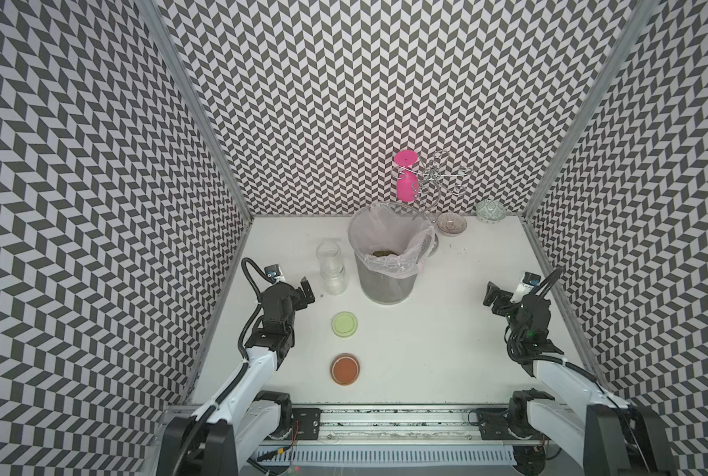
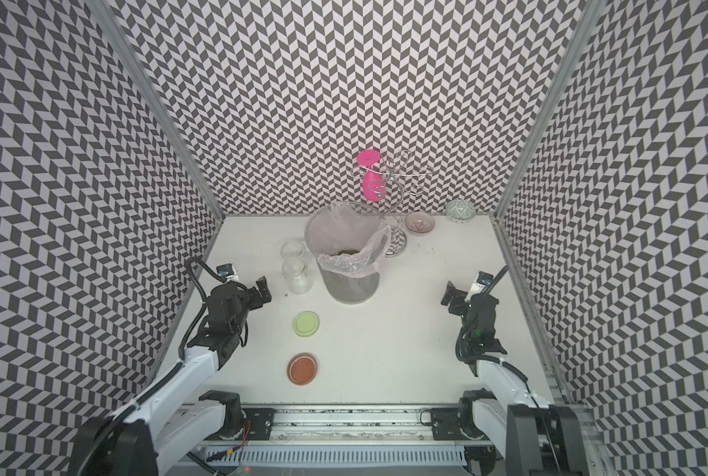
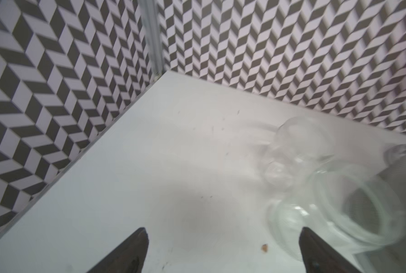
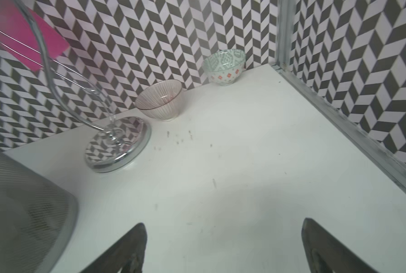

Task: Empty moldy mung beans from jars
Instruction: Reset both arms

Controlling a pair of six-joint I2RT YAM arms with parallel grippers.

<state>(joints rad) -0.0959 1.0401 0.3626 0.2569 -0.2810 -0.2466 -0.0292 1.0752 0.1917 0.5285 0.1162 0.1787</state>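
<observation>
1. Fingers (image 1: pixel 304 283) of the left gripper (image 1: pixel 308 289) are spread wide and hold nothing in a top view. The right gripper (image 1: pixel 493 294) is wide too.
2. The two jars (image 1: pixel 334 280) stand left of the middle, beside the bin (image 1: pixel 385 284). The mung beans (image 1: pixel 381 252) lie inside the bin.
3. Left wrist: wide fingers (image 3: pixel 131 253), with the blurry jars (image 3: pixel 362 208) close by.
4. Right wrist: wide fingers (image 4: pixel 126 250) over the bare table (image 4: pixel 221 189).

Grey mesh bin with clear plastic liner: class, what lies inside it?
A brownish heap of mung beans lies in its clear plastic liner. The near wall of the grey mesh bin hides the rest.
</observation>
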